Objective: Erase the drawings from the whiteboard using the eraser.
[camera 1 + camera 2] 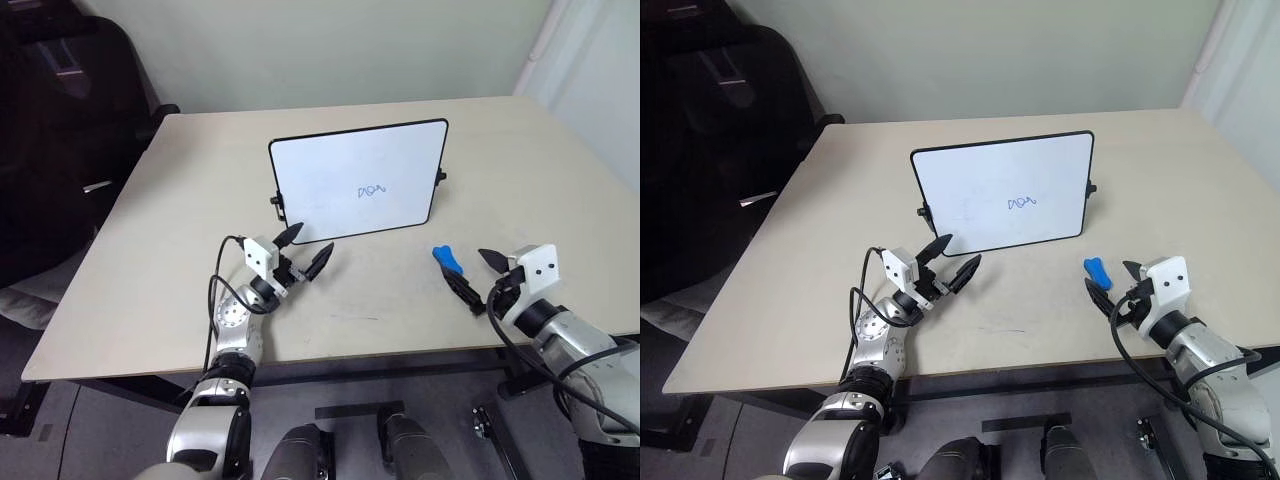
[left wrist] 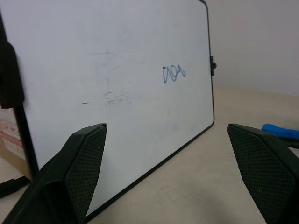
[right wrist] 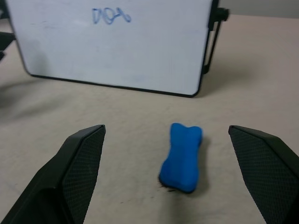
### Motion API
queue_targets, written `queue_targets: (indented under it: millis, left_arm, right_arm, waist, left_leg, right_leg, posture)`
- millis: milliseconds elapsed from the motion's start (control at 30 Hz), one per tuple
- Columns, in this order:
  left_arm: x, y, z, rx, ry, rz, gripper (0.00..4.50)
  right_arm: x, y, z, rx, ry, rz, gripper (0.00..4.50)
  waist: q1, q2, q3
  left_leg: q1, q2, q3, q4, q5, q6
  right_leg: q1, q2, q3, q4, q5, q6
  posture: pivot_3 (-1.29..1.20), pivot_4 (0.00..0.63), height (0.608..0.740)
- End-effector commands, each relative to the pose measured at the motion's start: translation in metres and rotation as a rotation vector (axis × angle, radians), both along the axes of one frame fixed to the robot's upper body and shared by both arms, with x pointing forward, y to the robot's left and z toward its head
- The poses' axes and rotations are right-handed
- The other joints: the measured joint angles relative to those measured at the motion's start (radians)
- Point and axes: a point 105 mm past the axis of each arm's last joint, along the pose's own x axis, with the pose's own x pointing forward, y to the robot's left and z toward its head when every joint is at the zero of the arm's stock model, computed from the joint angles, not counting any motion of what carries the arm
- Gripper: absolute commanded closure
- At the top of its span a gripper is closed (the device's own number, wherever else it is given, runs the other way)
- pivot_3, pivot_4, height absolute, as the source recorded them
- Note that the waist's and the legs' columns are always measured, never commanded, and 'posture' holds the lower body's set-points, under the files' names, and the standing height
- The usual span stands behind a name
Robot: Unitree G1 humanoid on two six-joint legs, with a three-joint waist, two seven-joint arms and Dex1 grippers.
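Observation:
The whiteboard (image 1: pixel 340 170) stands propped upright at the middle of the table, with the small blue drawings (image 1: pixel 371 190) right of its centre. In front of the board's right corner the blue eraser (image 1: pixel 447 259) lies flat on the table. My right gripper (image 3: pixel 166 129) is open and well above the table, and the eraser (image 3: pixel 182 156) lies below its spread fingers without touching them. My left gripper (image 1: pixel 305 248) is open too, near the board's lower left corner, facing the board (image 2: pixel 117 70) with nothing between its fingers.
The beige table (image 1: pixel 150 250) has its front edge close under both arms and its left edge running back at a slant. A black chair (image 1: pixel 60 120) stands beyond the left edge. Bare tabletop lies between the two grippers.

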Motion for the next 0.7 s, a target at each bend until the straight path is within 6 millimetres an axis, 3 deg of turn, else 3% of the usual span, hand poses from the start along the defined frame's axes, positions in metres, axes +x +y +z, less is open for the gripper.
queue_targets:
  millis: [33,200,367,467,700]
  left_arm:
    - [-0.004,-0.003,-0.005,-0.027,0.015,-0.005,0.00]
    - [-0.003,-0.004,-0.003,-0.028,0.011,-0.001,0.00]
    - [-0.005,-0.013,-0.005,-0.035,0.020,-0.034,0.00]
    - [-0.006,-0.012,-0.005,-0.030,0.011,-0.024,0.00]
    - [-0.007,-0.006,-0.005,-0.028,0.005,0.009,0.00]
  right_arm:
    - [0.000,-0.006,0.013,-0.005,-0.048,-0.031,0.02]
    - [0.001,-0.009,0.017,0.024,-0.054,-0.049,0.02]
    - [0.006,0.004,0.022,0.098,0.023,-0.002,0.02]
    - [0.010,0.012,0.014,0.124,0.167,0.025,0.02]
    - [0.022,0.010,0.003,0.013,0.285,0.004,0.02]
  waist:
    - [0.001,0.000,0.000]
    - [0.006,0.000,0.000]
    - [0.005,0.000,0.000]
    - [0.006,0.000,0.000]
    - [0.012,0.001,-0.001]
  left_leg:
    - [0.000,0.000,0.000,0.000,0.000,0.001]
    - [0.000,0.000,0.000,0.000,0.001,0.005]
    - [0.000,0.000,0.000,0.000,0.001,0.005]
    - [0.000,-0.001,0.000,0.000,0.001,0.006]
    - [0.001,-0.001,0.000,0.000,0.001,0.011]
  right_leg:
    - [0.000,0.000,0.000,0.000,0.000,0.000]
    - [0.001,-0.001,0.000,0.000,-0.001,0.002]
    - [0.001,-0.001,0.000,0.000,-0.001,0.002]
    - [0.001,-0.001,0.000,-0.001,-0.002,0.002]
    - [0.002,-0.001,0.000,-0.001,-0.004,0.005]
  posture:
    - [0.00,0.150,0.726]
    - [0.00,0.150,0.726]
    - [0.00,0.150,0.726]
    - [0.00,0.150,0.726]
    - [0.00,0.150,0.726]
